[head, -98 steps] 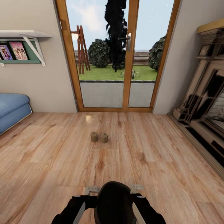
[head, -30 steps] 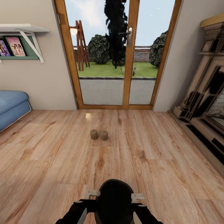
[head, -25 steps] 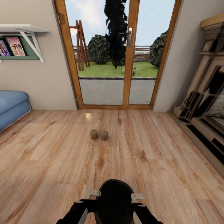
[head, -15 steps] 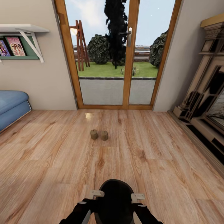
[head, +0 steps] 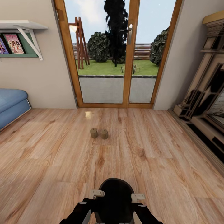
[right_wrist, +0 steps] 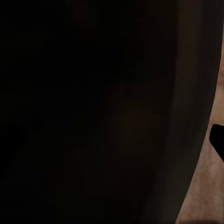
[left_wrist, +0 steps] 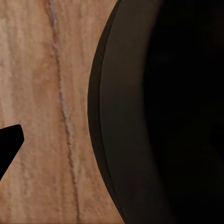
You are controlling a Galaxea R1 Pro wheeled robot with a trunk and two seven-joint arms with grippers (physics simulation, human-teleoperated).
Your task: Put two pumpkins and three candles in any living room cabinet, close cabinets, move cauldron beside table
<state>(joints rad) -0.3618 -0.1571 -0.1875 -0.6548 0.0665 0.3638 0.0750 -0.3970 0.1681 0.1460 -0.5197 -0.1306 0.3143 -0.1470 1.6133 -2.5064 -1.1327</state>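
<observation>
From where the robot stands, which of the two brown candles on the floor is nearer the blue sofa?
The left candle: it stands on the sofa's side, with the other candle close beside it, toward the fireplace.

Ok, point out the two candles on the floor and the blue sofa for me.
left candle [head: 93, 133], head view, on its side wall.
right candle [head: 104, 134], head view, on its side wall.
blue sofa [head: 11, 101], head view, on its cushion top.

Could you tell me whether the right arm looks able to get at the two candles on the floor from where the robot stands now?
Probably not yet: the candles stand well ahead on open floor, unobstructed, while the right arm is tucked against the robot's body.
</observation>
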